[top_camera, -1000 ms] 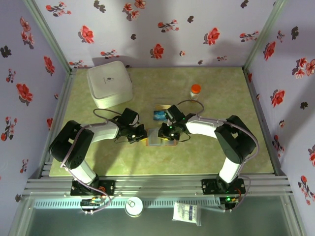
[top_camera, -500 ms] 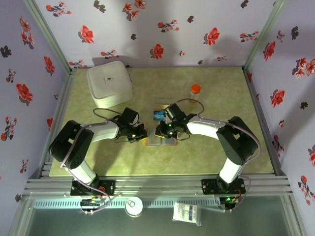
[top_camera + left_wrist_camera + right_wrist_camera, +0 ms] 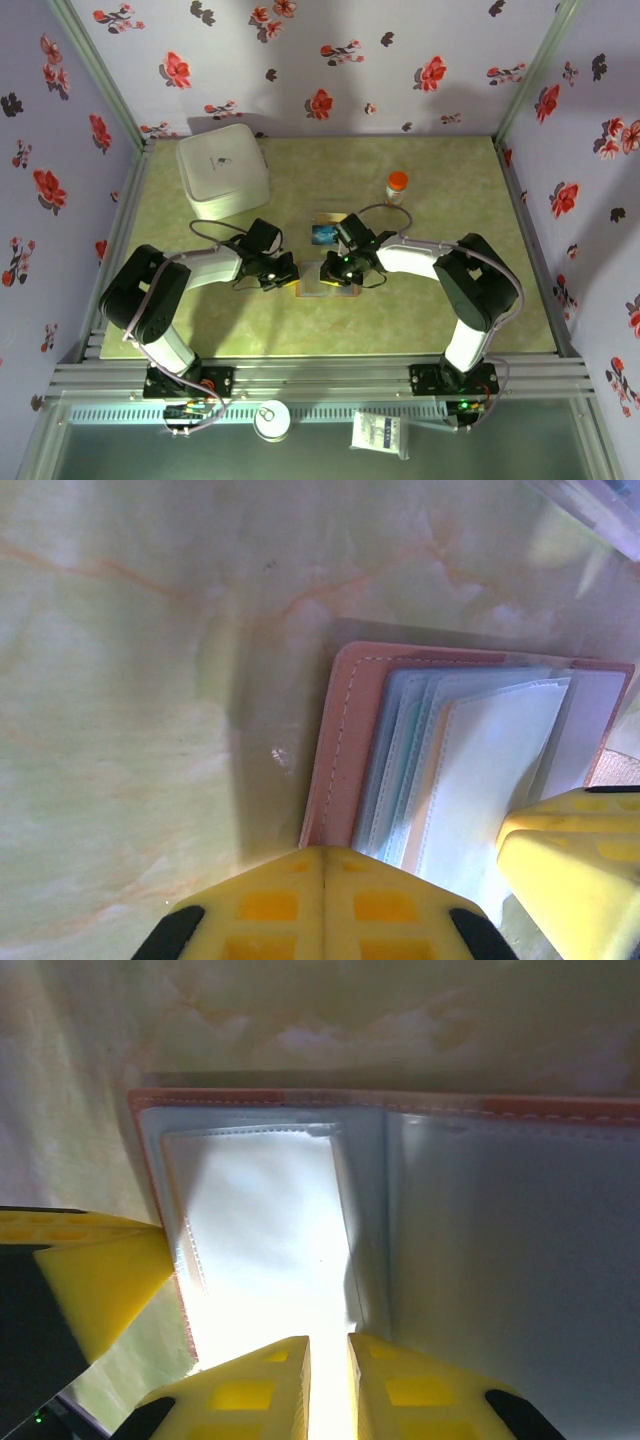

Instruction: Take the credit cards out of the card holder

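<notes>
right gripper (image 3: 336,268) shifted rightward over card holder (image 3: 314,284)

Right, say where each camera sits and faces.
Top external: above, behind the bases, looking down on the green table; both arms meet at the tan-brown leather card holder.
Left wrist: looks down at the card holder's stitched edge; left jaws shut, at bottom.
Right wrist: looks down at its open pockets; right jaws nearly closed, at bottom.
Shared: all three see the card holder; each wrist view catches the other arm's yellow finger.
</notes>
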Available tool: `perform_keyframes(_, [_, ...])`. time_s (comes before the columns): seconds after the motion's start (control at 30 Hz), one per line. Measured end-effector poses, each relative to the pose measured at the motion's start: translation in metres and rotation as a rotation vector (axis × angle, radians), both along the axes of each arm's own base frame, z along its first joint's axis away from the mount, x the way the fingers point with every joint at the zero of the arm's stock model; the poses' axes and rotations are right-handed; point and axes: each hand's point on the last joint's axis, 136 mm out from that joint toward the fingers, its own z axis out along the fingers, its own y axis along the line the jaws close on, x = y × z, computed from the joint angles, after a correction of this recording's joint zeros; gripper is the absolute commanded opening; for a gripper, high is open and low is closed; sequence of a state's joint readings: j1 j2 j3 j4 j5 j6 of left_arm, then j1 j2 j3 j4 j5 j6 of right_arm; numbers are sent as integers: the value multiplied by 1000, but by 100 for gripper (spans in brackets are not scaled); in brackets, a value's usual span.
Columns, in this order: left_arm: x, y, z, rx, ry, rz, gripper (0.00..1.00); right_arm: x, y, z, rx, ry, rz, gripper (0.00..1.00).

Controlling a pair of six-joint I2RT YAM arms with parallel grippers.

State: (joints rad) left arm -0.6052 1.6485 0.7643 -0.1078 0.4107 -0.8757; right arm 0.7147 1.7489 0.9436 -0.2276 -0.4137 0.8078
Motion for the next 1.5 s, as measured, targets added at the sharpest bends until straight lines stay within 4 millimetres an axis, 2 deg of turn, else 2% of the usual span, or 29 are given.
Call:
perform_keyframes(0.43, [2, 0, 4, -1, -13, 4, 1, 4, -7, -2, -17, -3, -9, 18])
perform_keyframes(0.7, [19, -16, 32, -72, -91, 3, 17, 4, -7, -2, -17, -3, -9, 18])
perform_keyframes(0.83, [18, -28, 39, -113, -104, -8, 23, 4, -7, -2, -17, -3, -10, 18])
perform_keyframes(0.97, [18, -39, 38, -148, -97, -18, 29, 4, -7, -2, -17, -3, -10, 18])
perform_keyframes(1.1, [15, -42, 25, -141, -66, -22, 31, 4, -7, -2, -16, -3, -10, 18])
perform_keyframes(1.27, [13, -42, 18, -128, -46, -24, 29, 4, -7, -2, -16, -3, -10, 18])
perform_keyframes(1.37, [14, -45, 21, -139, -46, -21, 21, 4, -8, -2, -16, -3, -10, 18])
perform_keyframes(1.5, [14, -52, 27, -155, -54, -30, 20, 2, -10, 4, -4, -18, -12, 20])
